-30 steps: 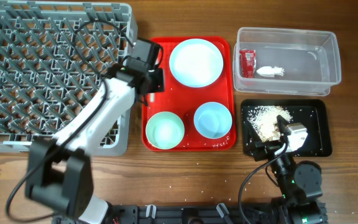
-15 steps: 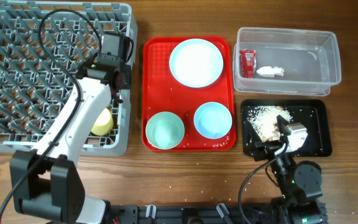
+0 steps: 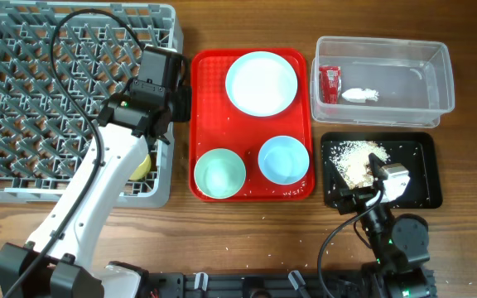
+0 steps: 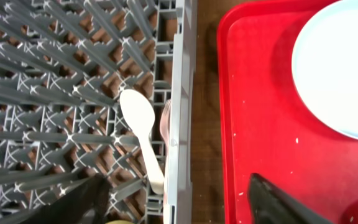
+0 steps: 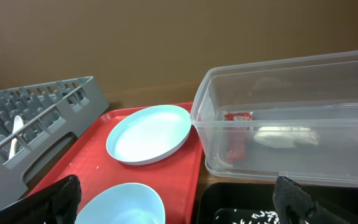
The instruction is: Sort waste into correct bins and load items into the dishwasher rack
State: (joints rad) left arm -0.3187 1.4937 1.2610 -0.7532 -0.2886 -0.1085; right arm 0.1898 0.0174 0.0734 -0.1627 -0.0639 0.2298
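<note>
Because crockery is all that stands on the red tray [image 3: 201,124], the step in hand is judged to be the loading of the dishwasher rack [image 3: 23,108]. Nearest the base, the right hand [image 5: 176,186] is seen with its fingers apart and nothing between them, parked at the near edge of the black tray [image 3: 416,186], in which the food scraps [image 3: 356,161] lie. Beside it, on the red tray, the mint-green bowl [image 3: 219,172] and the light-blue bowl [image 3: 283,159] are set side by side. Level with them, the yellow cup [image 3: 142,165] is lodged in the near right corner of the rack, partly hidden by the left arm [image 3: 98,190]. Farther on, the left hand [image 4: 178,186] is held spread and empty astride the rack's right wall, one finger above the rack and the other above the red tray; the spoon [image 4: 138,121] and fork [image 4: 165,119] lie just inside that wall. Beyond, the plate [image 3: 261,81] occupies the far end of the red tray, and the sachet [image 3: 330,83] and napkin [image 3: 359,95] rest in the clear tub [image 3: 425,79]. A short move back over the rack is called for next, probably to the spoon or fork, whose handle must be pinched. Open room is offered above the tray; the rack wall is to be cleared.
</note>
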